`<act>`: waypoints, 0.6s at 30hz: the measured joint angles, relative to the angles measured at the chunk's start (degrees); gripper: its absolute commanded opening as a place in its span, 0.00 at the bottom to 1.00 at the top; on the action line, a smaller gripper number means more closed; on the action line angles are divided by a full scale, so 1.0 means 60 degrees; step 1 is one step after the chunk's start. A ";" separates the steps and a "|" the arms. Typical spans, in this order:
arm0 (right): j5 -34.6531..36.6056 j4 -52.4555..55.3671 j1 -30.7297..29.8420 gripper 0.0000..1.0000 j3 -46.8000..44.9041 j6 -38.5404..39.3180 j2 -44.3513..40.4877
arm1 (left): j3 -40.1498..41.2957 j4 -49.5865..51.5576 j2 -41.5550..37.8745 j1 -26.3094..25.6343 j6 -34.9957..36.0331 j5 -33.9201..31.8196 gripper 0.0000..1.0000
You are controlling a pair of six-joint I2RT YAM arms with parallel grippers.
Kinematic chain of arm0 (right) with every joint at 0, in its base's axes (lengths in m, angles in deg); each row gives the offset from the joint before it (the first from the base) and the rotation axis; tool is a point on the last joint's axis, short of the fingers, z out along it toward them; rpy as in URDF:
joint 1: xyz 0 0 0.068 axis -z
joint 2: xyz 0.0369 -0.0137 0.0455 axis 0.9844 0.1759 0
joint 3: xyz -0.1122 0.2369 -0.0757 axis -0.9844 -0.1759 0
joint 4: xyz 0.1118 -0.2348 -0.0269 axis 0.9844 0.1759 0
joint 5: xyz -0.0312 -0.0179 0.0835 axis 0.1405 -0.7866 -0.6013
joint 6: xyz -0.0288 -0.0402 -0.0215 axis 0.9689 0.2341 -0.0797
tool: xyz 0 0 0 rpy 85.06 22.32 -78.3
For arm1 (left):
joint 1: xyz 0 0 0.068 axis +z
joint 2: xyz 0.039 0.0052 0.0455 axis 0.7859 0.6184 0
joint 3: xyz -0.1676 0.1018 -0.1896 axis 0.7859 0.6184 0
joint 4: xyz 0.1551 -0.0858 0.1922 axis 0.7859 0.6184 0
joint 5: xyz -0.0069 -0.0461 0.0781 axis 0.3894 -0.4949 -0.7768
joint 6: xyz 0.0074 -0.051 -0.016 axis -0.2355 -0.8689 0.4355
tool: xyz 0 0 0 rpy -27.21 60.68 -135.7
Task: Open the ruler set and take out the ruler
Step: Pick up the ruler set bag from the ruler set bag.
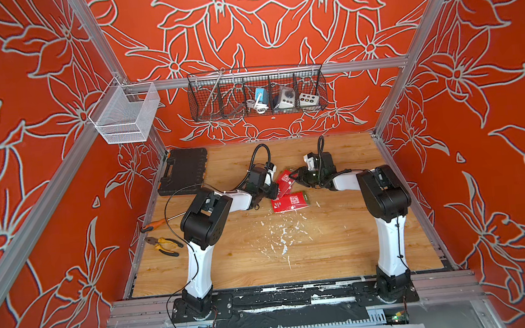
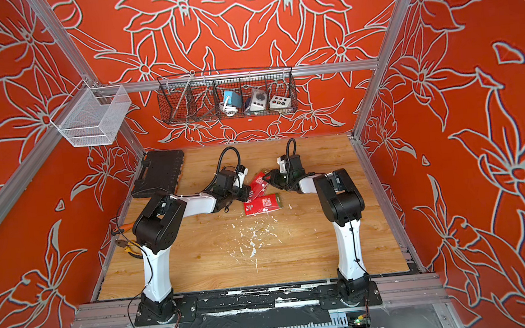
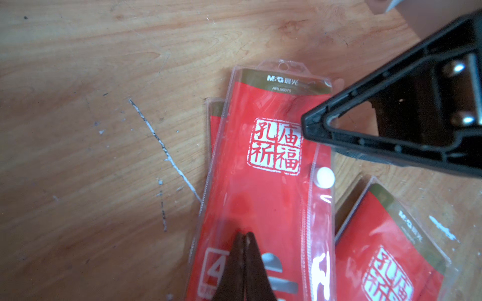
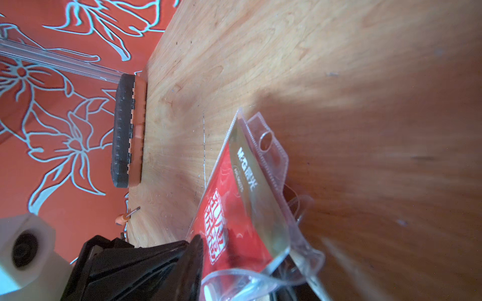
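**Top views.** The ruler set [image 1: 285, 179] lies slanted on the wooden table [image 1: 343, 245], at mid-depth between the 2 arms. A second pack [image 1: 290, 203] of the same kind lies just in front of it, touching it. The left gripper [image 1: 274, 190] is at the set's near end and the right gripper [image 1: 295, 174] is at its far end. Both top views agree.

**Left wrist view.** The ruler set [image 3: 260, 187] is a clear plastic pouch over a red card. It has an olive header band, a hang hole, a white seal stamp with red characters and a white snap button on the side flap. The left gripper [image 3: 244, 238] has its jaws pressed together, tips on the pouch's lower part. Whether film is pinched cannot be told. A third pack [image 3: 215, 117] shows beneath.

**Right wrist view.** The ruler set [image 4: 234, 208] shows its clear flap bulging away from the card. The right gripper's jaws are partly open, but I cannot tell whether they are moving.
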 measured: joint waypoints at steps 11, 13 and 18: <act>-0.0204 -0.0528 -0.0113 0.18 0.0106 -0.0408 0.0331 | 0.0000 -0.0044 0.0011 0.0007 0.0004 0.0007 0.06; -0.0229 -0.0597 -0.0109 0.16 0.0106 -0.0448 0.0331 | 0.0000 -0.0051 0.0011 0.0007 0.0004 0.0004 0.07; -0.0350 -0.0907 -0.0113 0.11 0.0106 -0.0572 0.0328 | 0.0007 -0.0069 -0.0022 0.0022 -0.0018 -0.0025 0.17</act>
